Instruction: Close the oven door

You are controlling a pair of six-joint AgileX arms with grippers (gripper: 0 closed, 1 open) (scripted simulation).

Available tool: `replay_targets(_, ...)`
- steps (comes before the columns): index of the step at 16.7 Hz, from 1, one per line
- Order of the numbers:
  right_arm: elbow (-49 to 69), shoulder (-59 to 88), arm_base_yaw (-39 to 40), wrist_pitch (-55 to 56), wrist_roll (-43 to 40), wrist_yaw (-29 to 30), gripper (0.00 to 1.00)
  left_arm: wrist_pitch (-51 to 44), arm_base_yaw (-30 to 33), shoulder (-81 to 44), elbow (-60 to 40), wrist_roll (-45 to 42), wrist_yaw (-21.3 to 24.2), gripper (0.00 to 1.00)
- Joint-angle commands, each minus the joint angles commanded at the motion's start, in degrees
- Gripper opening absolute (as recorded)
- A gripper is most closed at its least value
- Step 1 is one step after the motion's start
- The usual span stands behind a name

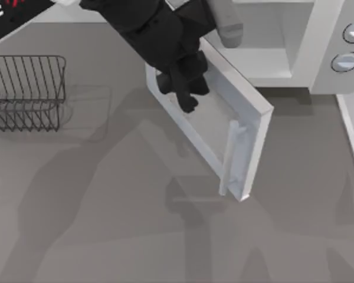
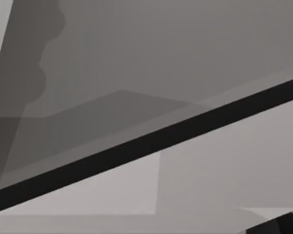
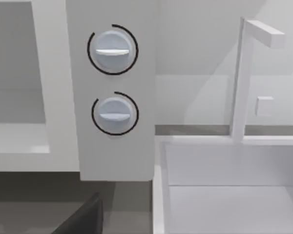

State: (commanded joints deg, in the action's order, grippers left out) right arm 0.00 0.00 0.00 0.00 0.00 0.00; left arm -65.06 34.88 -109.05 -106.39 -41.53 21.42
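Left pincer (image 1: 187,97) sits against the outer face of the oven door (image 1: 224,127), near its hinge side; fingers look clenched, hard to confirm. Door swung partly open from oven (image 1: 318,53), handle (image 1: 230,156) toward bench (image 1: 106,224) front.

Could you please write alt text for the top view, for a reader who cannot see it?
The oven door stands partly open, swung out over the grey table, with my left gripper against its outer face near the hinge side, away from the bar handle. The white oven sits at the top right, and a dark wire rack stands at the left.
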Motion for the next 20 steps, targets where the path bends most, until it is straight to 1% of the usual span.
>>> replay_targets(7, 0.0, 0.0, 0.0, 0.0, 0.0, 0.0, 1.00, 0.0, 2.4, -2.6, -3.4, 2.4, -0.9, 0.00)
replay_targets(12, 0.0, 0.0, 0.0, 0.0, 0.0, 0.0, 1.00, -0.1, 2.3, -2.3, -3.0, 2.5, -0.9, 0.00)
replay_targets(17, 0.0, 0.0, 0.0, 0.0, 0.0, 0.0, 1.00, -1.5, 2.9, -3.7, -1.5, 4.7, -1.3, 0.00)
replay_targets(20, 0.0, 0.0, 0.0, 0.0, 0.0, 0.0, 1.00, -2.2, 3.9, -5.1, -2.8, 5.3, -1.4, 0.00)
